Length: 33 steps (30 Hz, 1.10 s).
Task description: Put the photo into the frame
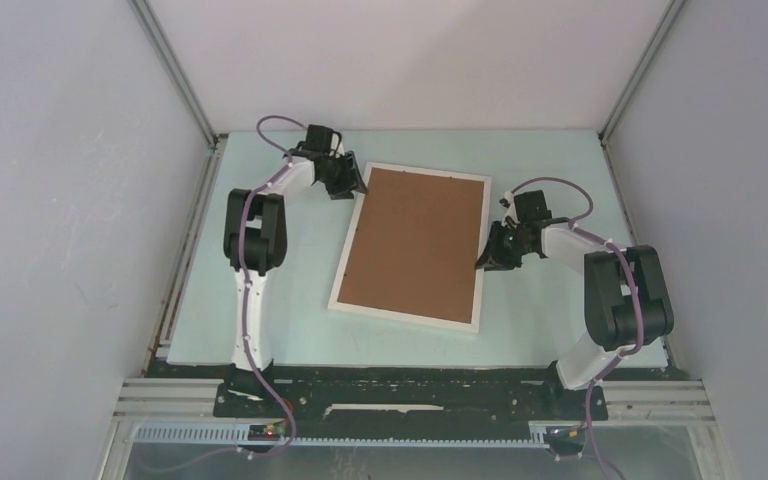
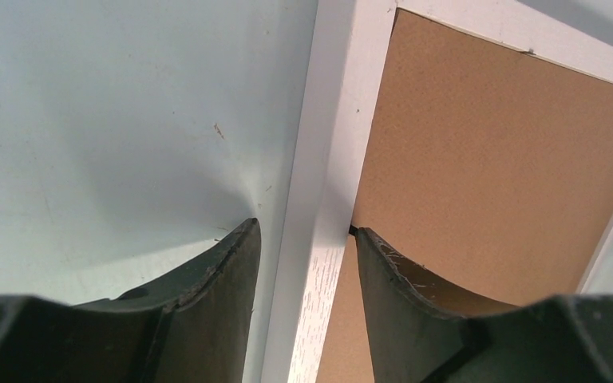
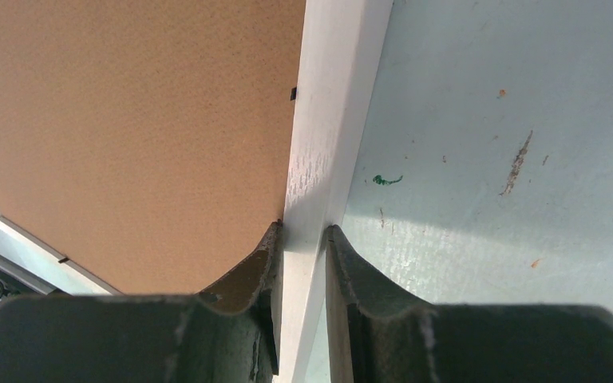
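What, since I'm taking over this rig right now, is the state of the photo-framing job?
Left gripper: open, fingers astride the left rail of the frame near its far corner, not clamped.
Right gripper: shut on the right rail.
The frame lies back up on the table, with the brown backing board set in it.
Photo: not in view; it may be under the board.
Left to do: probably check the photo is inside, then let go.

Top external: high, near side, looking down over whole counter [image 1: 300,320]. Wrist views: very close, each on an opposite frame [image 2: 327,159] rail, both seen overhead.
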### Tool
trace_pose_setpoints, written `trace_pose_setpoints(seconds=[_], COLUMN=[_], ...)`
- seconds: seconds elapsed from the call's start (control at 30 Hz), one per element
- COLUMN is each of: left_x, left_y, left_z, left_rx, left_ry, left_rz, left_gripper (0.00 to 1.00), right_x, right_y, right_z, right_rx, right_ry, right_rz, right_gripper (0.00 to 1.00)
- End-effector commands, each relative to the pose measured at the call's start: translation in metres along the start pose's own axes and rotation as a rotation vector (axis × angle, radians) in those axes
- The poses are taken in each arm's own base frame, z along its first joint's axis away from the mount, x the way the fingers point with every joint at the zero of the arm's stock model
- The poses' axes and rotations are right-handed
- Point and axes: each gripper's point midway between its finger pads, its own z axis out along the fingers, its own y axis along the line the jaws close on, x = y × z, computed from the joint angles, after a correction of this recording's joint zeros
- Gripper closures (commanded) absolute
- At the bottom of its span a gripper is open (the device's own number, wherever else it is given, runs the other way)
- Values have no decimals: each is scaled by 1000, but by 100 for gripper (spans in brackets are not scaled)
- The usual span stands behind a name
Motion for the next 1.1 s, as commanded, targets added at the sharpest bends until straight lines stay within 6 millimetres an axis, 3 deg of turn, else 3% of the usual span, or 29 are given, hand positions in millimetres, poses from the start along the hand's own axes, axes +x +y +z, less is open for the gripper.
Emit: trace_pose_setpoints(seconds=[0.0, 0.2, 0.7, 0.8, 0.93, 1.0, 1.07], left_x=[-7, -1, 5, 4, -17, -28, -35], left_y=[10, 13, 16, -10, -51, -56, -46], left_z=[5, 1, -2, -3, -23, -32, -38], left_rx=[-85, -185, -209, -62, 151, 203, 187], left_ry=[19, 60, 100, 100, -21, -57, -84], left_rz=[9, 79, 80, 80, 82, 47, 16], left_gripper=[45, 49, 53, 46, 33, 32, 33], right_x=[-13, -14, -14, -14, -13, -14, -14], right_y=[26, 26, 29, 29, 30, 30, 31], right_z=[-7, -8, -11, -10, -9, -10, -10], right_rx=[-95, -92, -96, -97, -101, -100, -103], right_ry=[-47, -52, -56, -55, -51, -54, -54], right_rz=[-67, -69, -77, -79, -78, -79, -80], right_gripper=[100, 100, 100, 100, 100, 100, 100])
